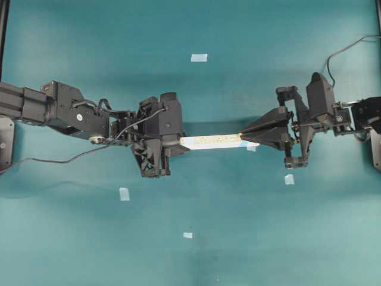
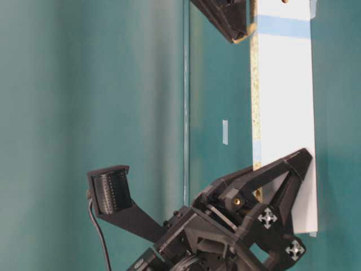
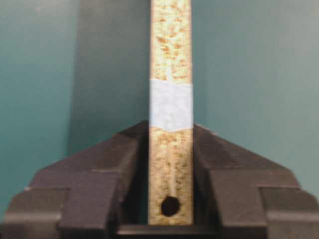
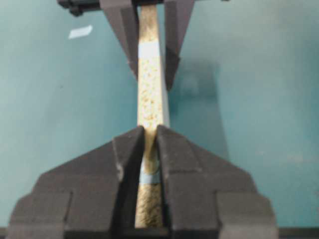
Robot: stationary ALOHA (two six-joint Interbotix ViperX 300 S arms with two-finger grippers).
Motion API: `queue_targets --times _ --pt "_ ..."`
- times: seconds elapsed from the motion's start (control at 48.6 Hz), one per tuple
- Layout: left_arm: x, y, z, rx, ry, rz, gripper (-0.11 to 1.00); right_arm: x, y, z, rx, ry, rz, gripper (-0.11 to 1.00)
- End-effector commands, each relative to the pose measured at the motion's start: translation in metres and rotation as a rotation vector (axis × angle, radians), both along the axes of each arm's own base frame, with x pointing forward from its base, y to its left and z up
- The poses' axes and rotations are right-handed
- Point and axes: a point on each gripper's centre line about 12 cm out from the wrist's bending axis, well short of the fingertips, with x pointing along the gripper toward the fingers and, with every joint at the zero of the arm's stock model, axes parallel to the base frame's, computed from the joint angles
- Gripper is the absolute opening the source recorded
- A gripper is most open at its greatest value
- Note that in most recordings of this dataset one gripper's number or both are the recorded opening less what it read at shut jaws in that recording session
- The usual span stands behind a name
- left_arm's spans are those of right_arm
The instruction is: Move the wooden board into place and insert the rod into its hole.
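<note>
- Your wooden board [image 1: 209, 141] stands edge-up between the two arms, on the teal tabletop [image 1: 250, 238].
- A dark hole [image 3: 170, 205] shows in its speckled edge, inside the left pincer [image 1: 174, 142], below a light blue patch [image 3: 171, 104].
- Your left pincer pinches one end of the board.
- Your right pincer [image 1: 244, 136] pinches a small wooden dowel above the board's edge near the other end.
- Pale tape squares [image 1: 199, 58] lie scattered on the tabletop.

Even, moderately bright lighting throughout; no glare noted. Soft shadow cast on the table [image 1: 196, 179] just below the left gripper [image 1: 176, 142] in the overhead view. Both wrist views blurred close in: jaws soft-edged, wooden board [image 3: 171, 99] grainy. Broad dark shadow left of that board.
</note>
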Motion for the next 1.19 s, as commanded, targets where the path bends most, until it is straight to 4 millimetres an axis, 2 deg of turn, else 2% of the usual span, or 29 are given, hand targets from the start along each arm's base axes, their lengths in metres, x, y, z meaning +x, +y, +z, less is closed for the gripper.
queue_targets --times 0.0,0.556,0.947,1.173 --pt "-0.003 -0.006 -0.001 -0.003 0.008 -0.012 0.22 -0.001 0.003 0.002 -0.001 -0.007 0.011 0.11" --pt "-0.003 -0.006 -0.001 -0.005 0.008 -0.011 0.22 -0.015 0.004 0.001 -0.008 0.056 -0.005 0.11" --pt "-0.003 -0.006 -0.001 -0.005 0.008 -0.011 0.22 -0.006 0.011 -0.004 -0.043 0.134 0.026 0.11" --pt "-0.003 -0.006 -0.001 -0.005 0.008 -0.011 0.22 -0.005 0.014 -0.016 -0.069 0.263 0.036 0.11"
